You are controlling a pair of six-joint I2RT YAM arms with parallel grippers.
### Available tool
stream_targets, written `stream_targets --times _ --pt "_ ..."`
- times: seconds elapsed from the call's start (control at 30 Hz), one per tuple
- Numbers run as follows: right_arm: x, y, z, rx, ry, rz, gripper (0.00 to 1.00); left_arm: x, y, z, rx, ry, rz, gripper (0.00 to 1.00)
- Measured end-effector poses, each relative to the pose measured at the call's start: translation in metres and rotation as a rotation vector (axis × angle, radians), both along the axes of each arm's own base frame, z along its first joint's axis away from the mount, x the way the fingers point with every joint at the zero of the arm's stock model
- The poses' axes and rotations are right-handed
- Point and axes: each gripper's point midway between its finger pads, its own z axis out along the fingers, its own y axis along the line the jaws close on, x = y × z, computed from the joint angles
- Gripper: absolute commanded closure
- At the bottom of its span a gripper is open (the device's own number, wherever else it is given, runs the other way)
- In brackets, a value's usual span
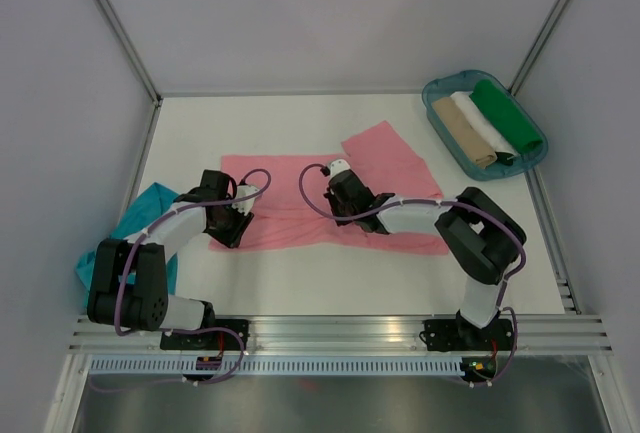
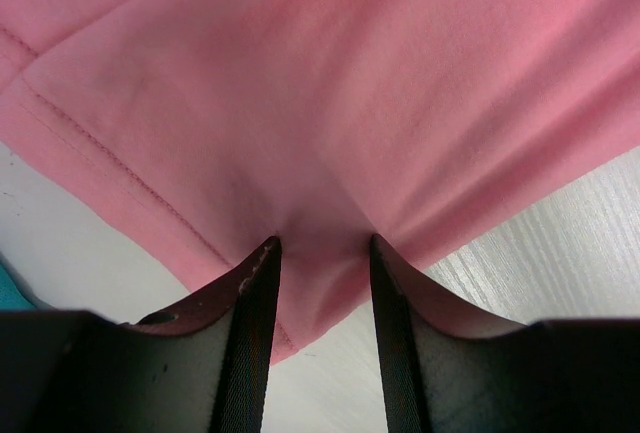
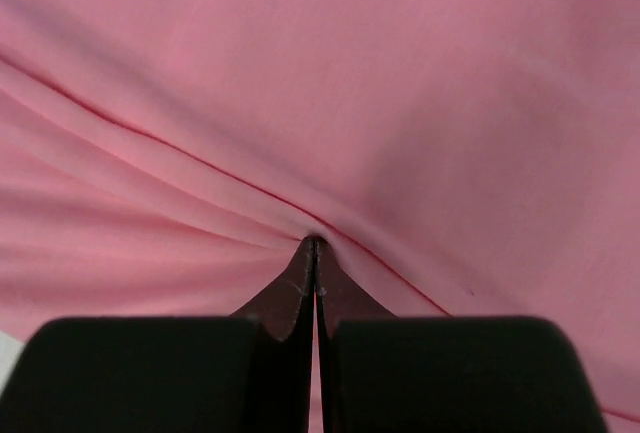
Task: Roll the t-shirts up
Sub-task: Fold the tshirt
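A salmon-pink t-shirt (image 1: 280, 231) lies spread and creased across the middle of the table. My left gripper (image 1: 232, 221) stands at its left end. In the left wrist view the left gripper (image 2: 322, 243) has its fingers apart, tips pressed into the pink t-shirt (image 2: 330, 103), with a hemmed corner of cloth lying between them. My right gripper (image 1: 338, 203) is over the shirt's middle. In the right wrist view the right gripper (image 3: 316, 243) is shut, pinching the pink t-shirt (image 3: 330, 83); folds run out from its tips. A teal-blue t-shirt (image 1: 148, 211) lies bunched at the table's left edge.
A blue-green plastic tray (image 1: 438, 121) stands at the back right and holds a tan, a white and a green roll of cloth. Grey walls with metal posts close in the table on three sides. A rail runs along the near edge.
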Motion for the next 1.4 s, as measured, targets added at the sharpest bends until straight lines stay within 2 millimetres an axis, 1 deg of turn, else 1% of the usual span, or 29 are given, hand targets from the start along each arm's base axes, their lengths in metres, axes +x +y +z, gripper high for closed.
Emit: stream_targets --times 0.2,0.33,0.4,0.43,0.5,0.57,0.63,0.7,0.77,0.87,0.97,1.0,1.03,1.13,1.17,1.27,1.4 --pt "0.012 -0.012 0.003 -0.010 -0.008 -0.041 1.00 0.002 0.001 0.000 0.004 -0.013 -0.006 0.54" --pt "0.015 -0.019 0.003 -0.019 -0.004 -0.057 0.99 0.005 0.001 0.000 0.008 -0.026 -0.011 0.53" --pt "0.015 -0.024 0.006 -0.025 -0.003 -0.067 0.91 0.005 0.001 0.000 0.008 -0.031 -0.012 0.53" --pt "0.015 -0.027 0.009 -0.030 -0.002 -0.072 0.80 0.006 0.001 0.000 0.009 -0.034 -0.014 0.53" --pt "0.014 -0.030 0.018 -0.032 -0.010 -0.078 0.71 0.007 0.002 0.001 0.011 -0.038 -0.018 0.53" --pt "0.011 -0.034 0.027 -0.033 -0.018 -0.076 0.65 0.008 0.002 0.000 0.013 -0.042 -0.019 0.53" --pt "0.007 -0.038 0.032 -0.037 -0.024 -0.070 0.63 0.008 0.002 0.001 0.013 -0.044 -0.020 0.52" --pt "-0.002 -0.044 0.030 -0.054 -0.013 -0.061 0.59 0.009 0.002 0.001 0.014 -0.046 -0.020 0.52" --pt "-0.014 -0.051 0.021 -0.087 0.014 -0.049 0.57 0.009 0.002 0.001 0.015 -0.048 -0.020 0.52" --pt "-0.029 -0.058 0.008 -0.134 0.053 -0.031 0.56 0.010 0.002 0.001 0.017 -0.051 -0.020 0.52" --pt "-0.036 -0.061 0.003 -0.163 0.070 -0.025 0.58 0.010 0.002 0.001 0.017 -0.051 -0.020 0.52" --pt "-0.037 -0.061 0.002 -0.169 0.072 -0.025 0.60 0.010 0.002 0.001 0.017 -0.051 -0.020 0.52" --pt "-0.037 -0.063 0.001 -0.176 0.072 -0.028 0.65 0.010 0.002 0.001 0.017 -0.051 -0.020 0.52" --pt "-0.036 -0.066 0.000 -0.192 0.068 -0.037 0.73 0.010 0.002 0.001 0.017 -0.051 -0.020 0.52" --pt "-0.035 -0.067 -0.001 -0.198 0.067 -0.040 0.79 0.010 0.002 0.001 0.017 -0.052 -0.019 0.52" --pt "-0.034 -0.070 -0.002 -0.210 0.062 -0.050 0.86 0.010 0.002 0.001 0.017 -0.052 -0.020 0.52" --pt "-0.033 -0.071 -0.001 -0.217 0.054 -0.058 0.87 0.010 0.002 0.001 0.017 -0.053 -0.020 0.52"
